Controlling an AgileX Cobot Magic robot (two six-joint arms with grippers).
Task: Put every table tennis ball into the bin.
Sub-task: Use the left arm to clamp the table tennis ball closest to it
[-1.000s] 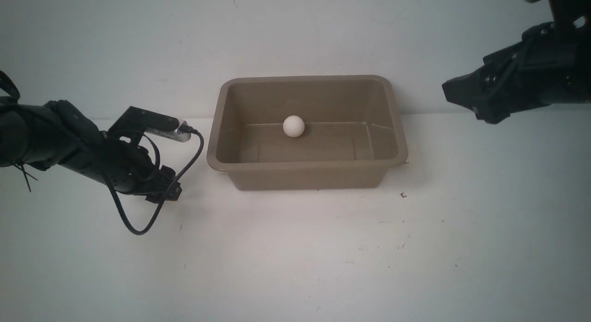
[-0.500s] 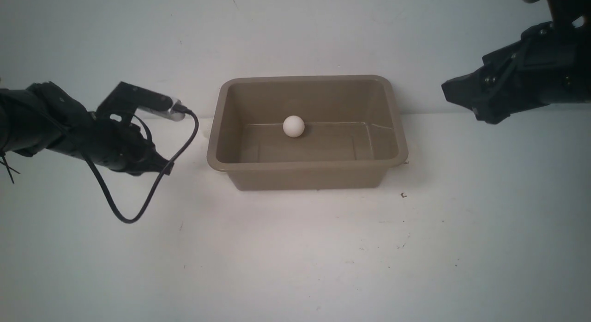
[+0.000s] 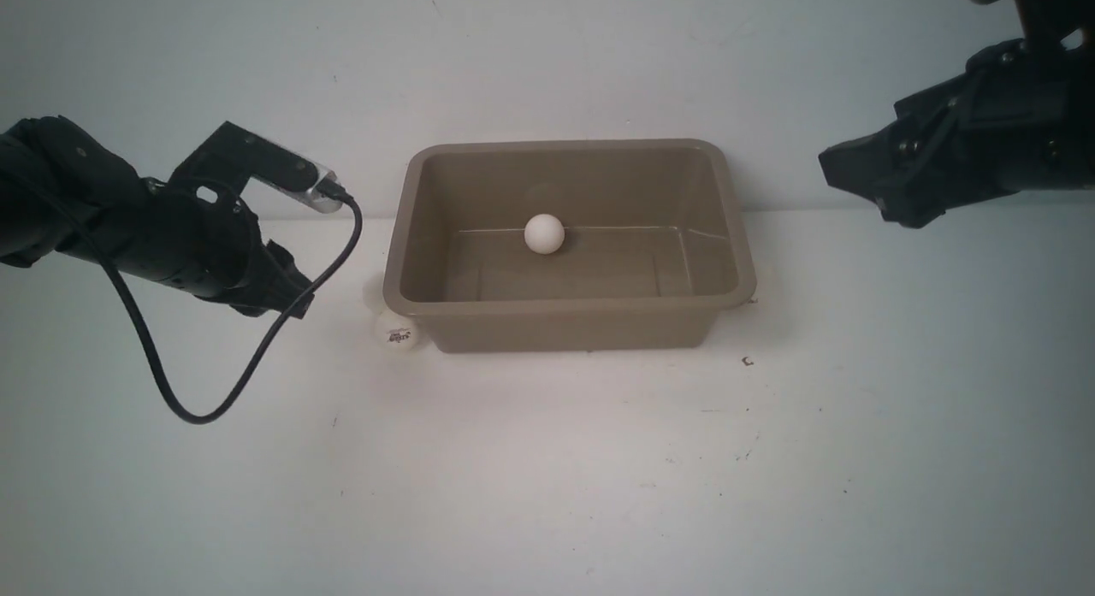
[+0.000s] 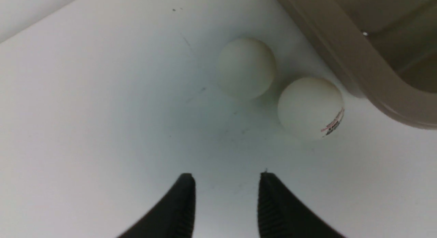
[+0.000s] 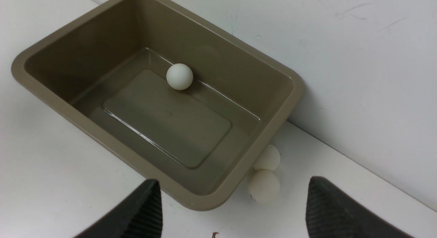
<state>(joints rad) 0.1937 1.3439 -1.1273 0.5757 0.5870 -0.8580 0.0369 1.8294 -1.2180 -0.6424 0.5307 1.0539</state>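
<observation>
The brown bin [image 3: 402,237] stands against the back wall with one table tennis ball [image 3: 544,233] inside. Two more balls lie on the table at its left front corner: a printed one [image 3: 393,332] [image 4: 310,107] and a plain one [image 4: 246,68]. My left gripper [image 3: 295,305] [image 4: 227,176] hovers left of them, its fingers a narrow gap apart with only bare table between them. My right gripper [image 3: 860,190] [image 5: 234,181] hangs wide open and empty above the table, right of the bin. In the right wrist view, two balls [image 5: 267,157] [image 5: 264,186] touch by the bin's left end.
A black cable [image 3: 197,412] loops down from my left wrist toward the table. The white wall [image 3: 547,57] rises right behind the bin. A small dark speck [image 3: 748,362] lies on the table near the bin's right front corner.
My left gripper rose off the table and narrowed its jaws on nothing. The printed ball came into view at the bin's left front corner. The right arm stayed still.
</observation>
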